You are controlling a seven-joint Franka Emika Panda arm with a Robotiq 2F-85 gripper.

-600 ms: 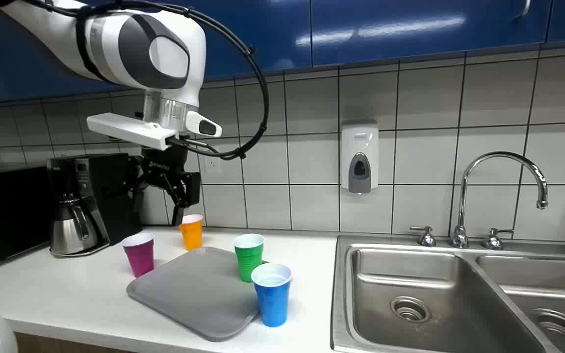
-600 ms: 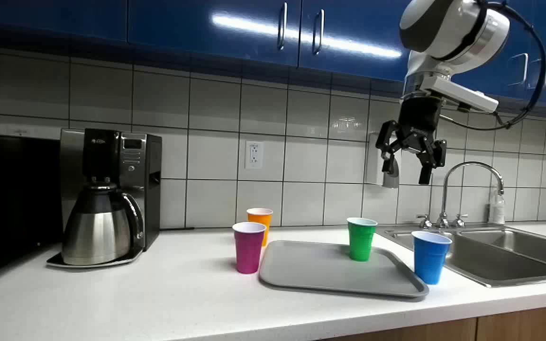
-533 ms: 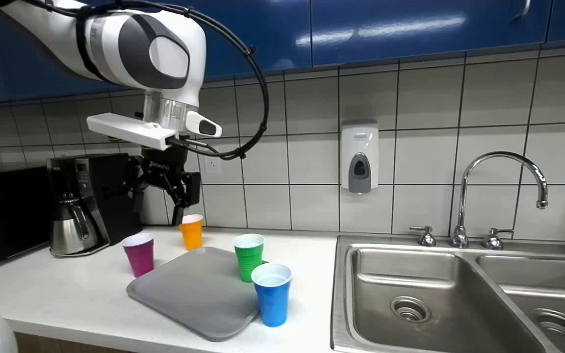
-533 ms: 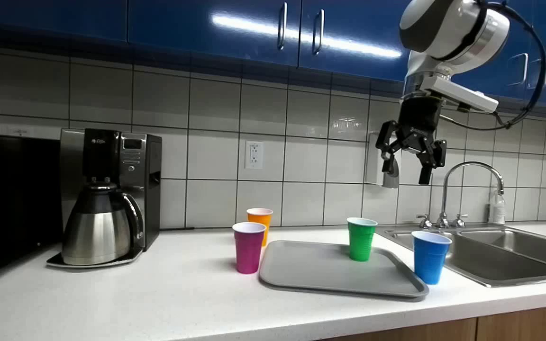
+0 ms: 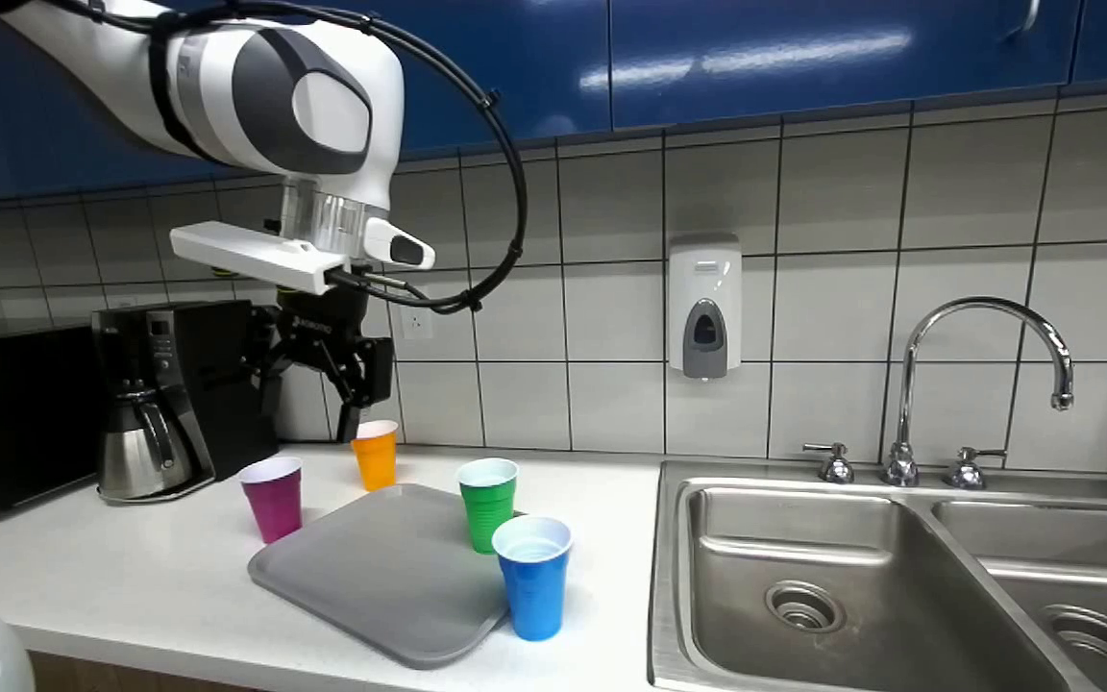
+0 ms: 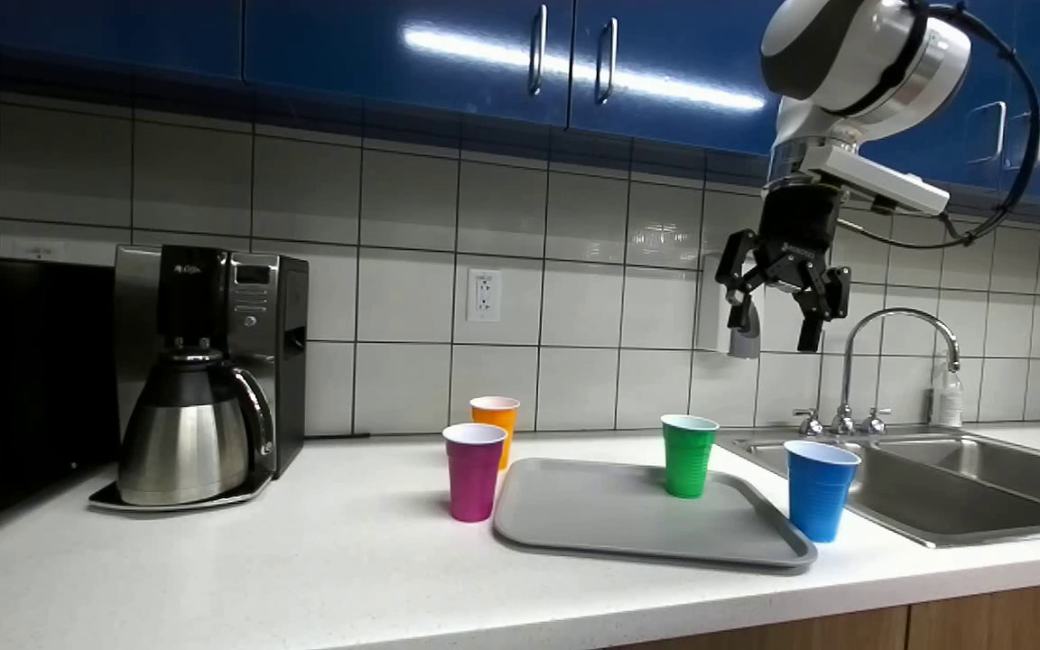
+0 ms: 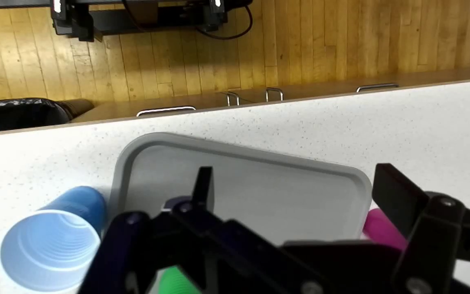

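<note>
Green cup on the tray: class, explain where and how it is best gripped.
Probably grip the green cup by its upper wall, just under the rim, coming from above. It stands upright on the tray, mouth up, narrowing toward its base, so the wider rim may help stop slipping; the open gripper points down.

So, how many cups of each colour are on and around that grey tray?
Purple cup: 1
Orange cup: 1
Green cup: 1
Blue cup: 1
Total: 4 cups
</note>
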